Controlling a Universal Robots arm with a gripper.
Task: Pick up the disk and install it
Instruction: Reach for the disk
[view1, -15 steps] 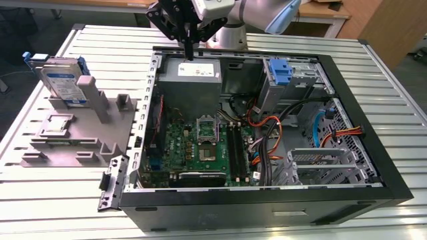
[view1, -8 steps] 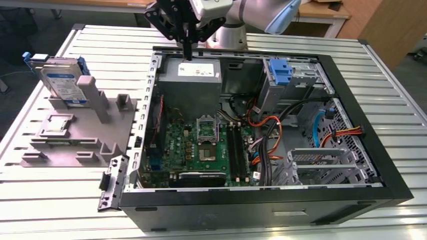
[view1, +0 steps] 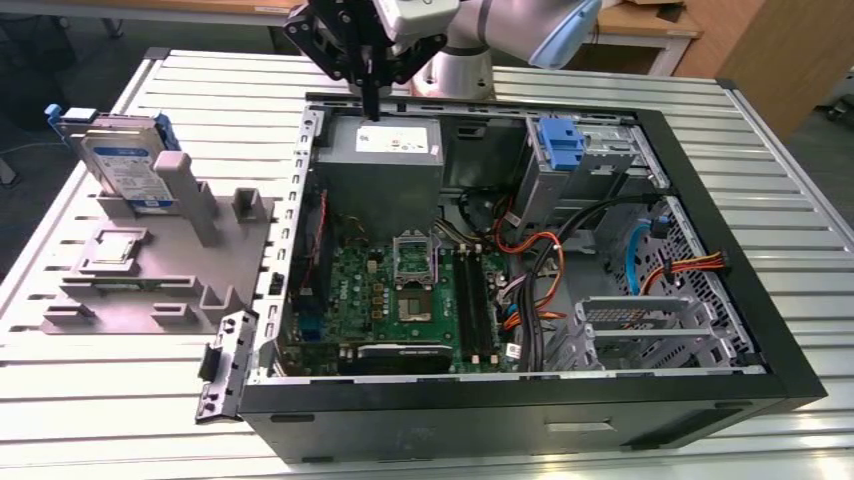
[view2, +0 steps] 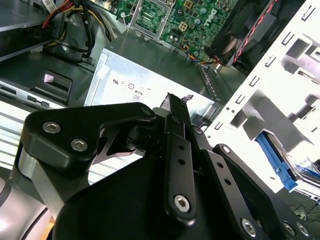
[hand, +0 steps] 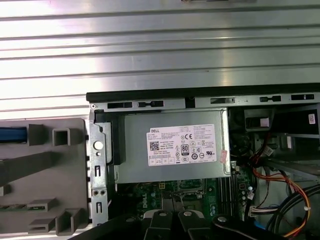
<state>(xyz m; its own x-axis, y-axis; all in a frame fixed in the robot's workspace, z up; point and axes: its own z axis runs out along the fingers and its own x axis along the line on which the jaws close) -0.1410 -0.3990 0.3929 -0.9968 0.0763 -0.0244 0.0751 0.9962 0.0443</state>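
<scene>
While it hovers, pincer (view1: 371, 112) is closed.

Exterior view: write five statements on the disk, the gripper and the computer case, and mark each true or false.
1. The disk stands on the grey fixture, outside the computer case. True.
2. The gripper holds the disk. False: it is shut on nothing and hangs over the power supply.
3. The case is open, with the motherboard exposed. True.
4. The disk is on the exterior view's right of the case. False: it is on that view's left.
5. The gripper touches the grey fixture. False: it is over the case, apart from the fixture.
</scene>
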